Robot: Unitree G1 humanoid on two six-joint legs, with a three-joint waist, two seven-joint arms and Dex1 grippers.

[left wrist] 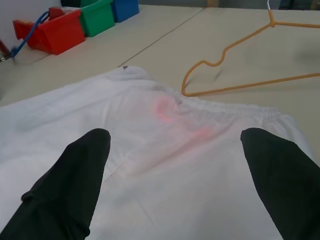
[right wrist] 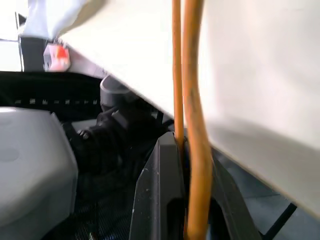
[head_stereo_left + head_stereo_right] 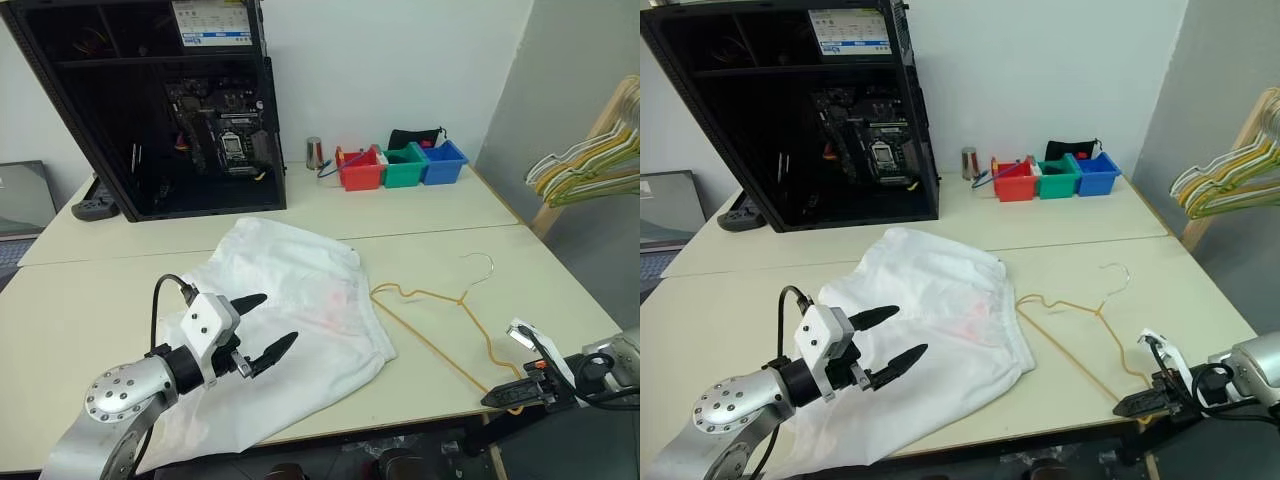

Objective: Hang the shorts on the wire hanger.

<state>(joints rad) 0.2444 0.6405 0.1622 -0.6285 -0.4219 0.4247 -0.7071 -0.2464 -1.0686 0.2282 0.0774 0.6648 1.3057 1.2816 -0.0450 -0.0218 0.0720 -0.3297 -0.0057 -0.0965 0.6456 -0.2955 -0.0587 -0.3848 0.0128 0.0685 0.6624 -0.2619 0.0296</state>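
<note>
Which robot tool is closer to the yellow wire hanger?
Right. The right tool is shut on the wire hanger at its near corner; the open left tool hovers over the shorts, apart from it.

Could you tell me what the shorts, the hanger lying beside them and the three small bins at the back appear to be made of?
The shorts: thin white woven fabric, matte, judging by soft wrinkles and a gathered waistband. The wire hanger: thin bent wire, probably metal with a yellowish-tan coating. The red bin, the green bin and the blue bin: likely moulded plastic, given their smooth, uniform colour.
</note>
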